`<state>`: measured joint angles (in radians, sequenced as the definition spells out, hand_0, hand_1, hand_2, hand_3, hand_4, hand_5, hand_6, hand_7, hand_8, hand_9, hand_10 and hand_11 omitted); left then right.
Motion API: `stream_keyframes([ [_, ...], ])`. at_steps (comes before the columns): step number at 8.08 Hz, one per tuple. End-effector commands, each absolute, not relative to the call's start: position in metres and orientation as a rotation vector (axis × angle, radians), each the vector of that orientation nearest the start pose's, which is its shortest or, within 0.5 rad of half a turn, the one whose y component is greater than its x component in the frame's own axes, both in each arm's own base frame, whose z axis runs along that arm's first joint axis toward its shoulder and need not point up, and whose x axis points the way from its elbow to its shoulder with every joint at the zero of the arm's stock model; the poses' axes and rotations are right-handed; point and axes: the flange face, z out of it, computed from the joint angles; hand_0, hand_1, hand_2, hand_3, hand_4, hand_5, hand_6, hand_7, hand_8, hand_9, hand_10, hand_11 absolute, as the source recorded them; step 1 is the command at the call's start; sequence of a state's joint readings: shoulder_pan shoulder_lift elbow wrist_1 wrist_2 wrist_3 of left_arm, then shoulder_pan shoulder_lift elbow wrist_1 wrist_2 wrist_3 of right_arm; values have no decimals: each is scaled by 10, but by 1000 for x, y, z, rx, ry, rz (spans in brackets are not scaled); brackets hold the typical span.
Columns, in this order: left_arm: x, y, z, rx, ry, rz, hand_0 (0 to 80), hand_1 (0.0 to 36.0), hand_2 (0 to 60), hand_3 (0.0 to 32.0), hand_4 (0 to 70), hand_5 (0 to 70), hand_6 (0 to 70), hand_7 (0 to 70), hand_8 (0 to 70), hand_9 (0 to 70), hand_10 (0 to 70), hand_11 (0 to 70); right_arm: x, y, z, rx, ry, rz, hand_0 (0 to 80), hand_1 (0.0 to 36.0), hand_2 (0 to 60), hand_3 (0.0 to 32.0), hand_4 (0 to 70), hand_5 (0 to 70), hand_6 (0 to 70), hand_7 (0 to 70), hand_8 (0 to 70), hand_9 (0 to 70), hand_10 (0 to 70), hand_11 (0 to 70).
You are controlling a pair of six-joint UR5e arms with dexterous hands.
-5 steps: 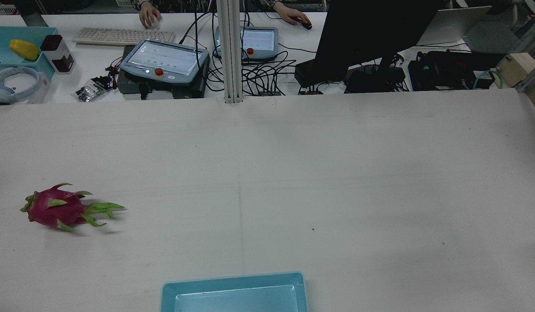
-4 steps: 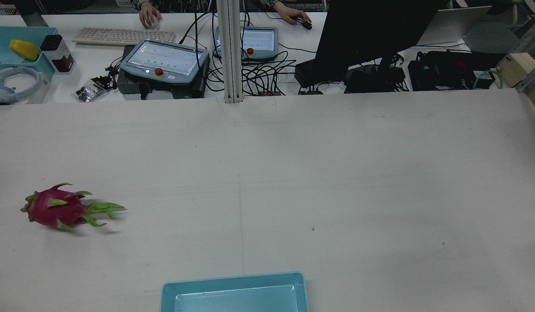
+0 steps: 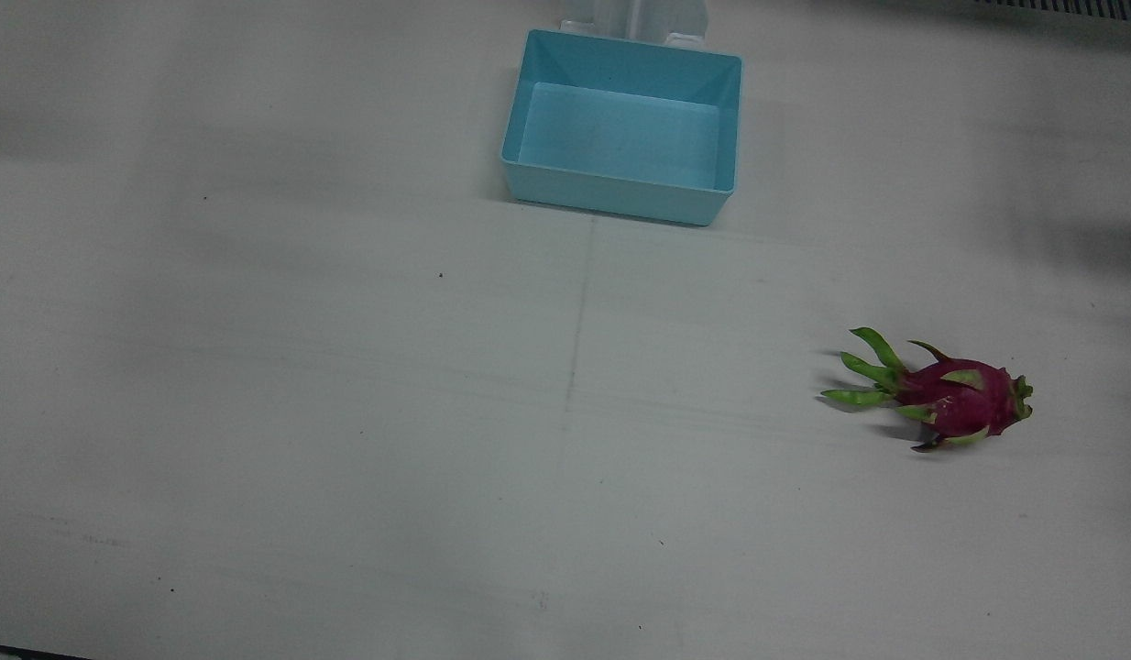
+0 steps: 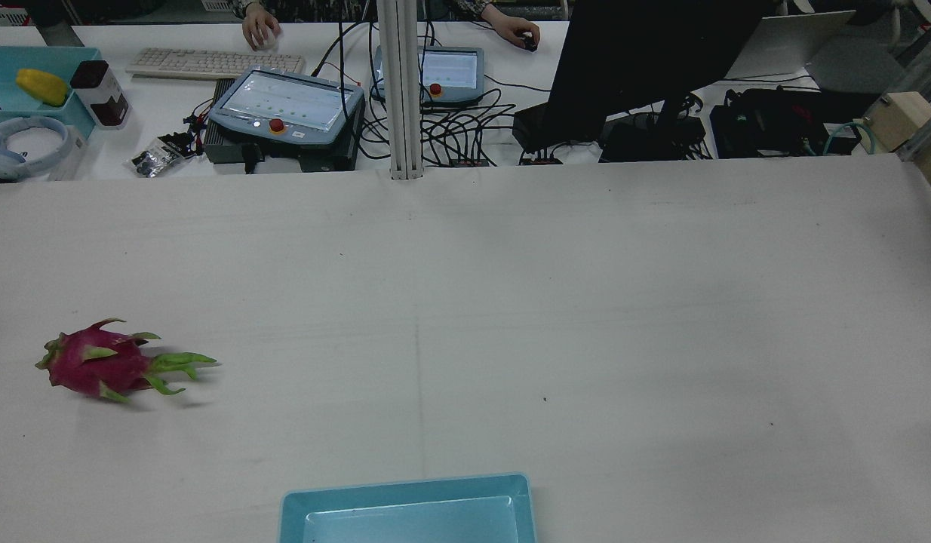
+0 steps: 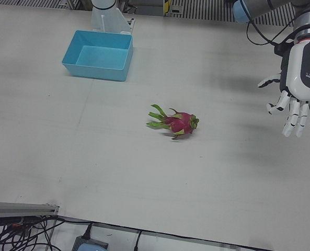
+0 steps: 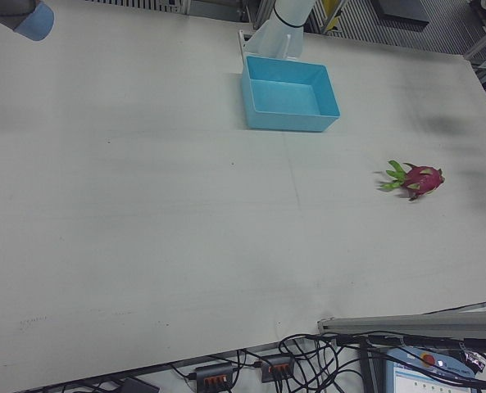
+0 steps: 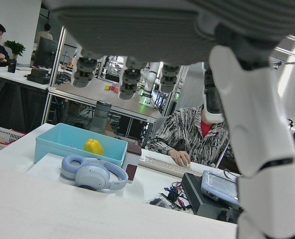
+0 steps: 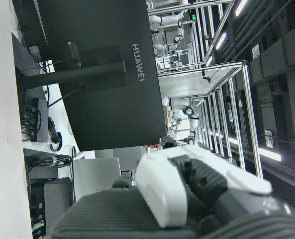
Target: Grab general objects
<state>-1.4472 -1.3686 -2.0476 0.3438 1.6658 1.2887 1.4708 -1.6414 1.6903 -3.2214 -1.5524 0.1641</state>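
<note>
Nothing's really budged on the table [image 4: 586, 302] in the last half second: blue bin [image 3: 622, 128] empty, dragon fruit [image 5: 179, 123] lying alone on the left half. Left hand [image 5: 300, 89] hovers well off to its side, fingers spread and holding nothing; the right hand [image 8: 197, 199] is open and still, holding nothing, so the grasp hasn't started.

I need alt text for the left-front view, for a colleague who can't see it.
A pink dragon fruit with green leaves lies alone mid-table. The white left hand hangs open at the right edge, away from the fruit, fingers pointing down. A blue bin sits at upper left.
</note>
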Motion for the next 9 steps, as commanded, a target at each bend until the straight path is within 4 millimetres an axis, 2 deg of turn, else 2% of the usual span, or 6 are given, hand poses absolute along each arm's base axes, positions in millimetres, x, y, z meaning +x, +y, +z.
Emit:
stream_keyframes([
  [1, -77, -374, 590, 808, 1397, -1306, 533, 349, 600, 222, 0, 700, 38, 201, 159, 123, 68, 126, 89, -469, 670, 262, 2131, -2212, 0, 0, 0, 0, 0, 0, 0, 0, 0, 0, 0, 0],
  [4, -77, -362, 608, 797, 1361, -1304, 614, 360, 600, 226, 0, 700, 16, 193, 180, 121, 92, 169, 89, -469, 671, 262, 2129, -2214, 0, 0, 0, 0, 0, 0, 0, 0, 0, 0, 0, 0],
  [5, -74, -365, 608, 817, 1359, -1273, 688, 360, 600, 226, 0, 700, 20, 201, 183, 140, 96, 179, 89, -469, 671, 262, 2129, -2214, 0, 0, 0, 0, 0, 0, 0, 0, 0, 0, 0, 0],
  [7, -70, -374, 603, 858, 1374, -1231, 683, 360, 600, 216, 0, 700, 30, 213, 187, 143, 94, 175, 89, -469, 671, 262, 2129, -2214, 0, 0, 0, 0, 0, 0, 0, 0, 0, 0, 0, 0],
  [8, -68, -376, 607, 868, 1366, -1231, 800, 360, 600, 194, 0, 700, 63, 260, 197, 160, 110, 203, 88, -469, 671, 262, 2129, -2214, 0, 0, 0, 0, 0, 0, 0, 0, 0, 0, 0, 0],
  [9, -60, -386, 628, 877, 1357, -1242, 800, 360, 600, 184, 0, 700, 82, 275, 198, 156, 102, 194, 89, -469, 671, 262, 2129, -2214, 0, 0, 0, 0, 0, 0, 0, 0, 0, 0, 0, 0],
])
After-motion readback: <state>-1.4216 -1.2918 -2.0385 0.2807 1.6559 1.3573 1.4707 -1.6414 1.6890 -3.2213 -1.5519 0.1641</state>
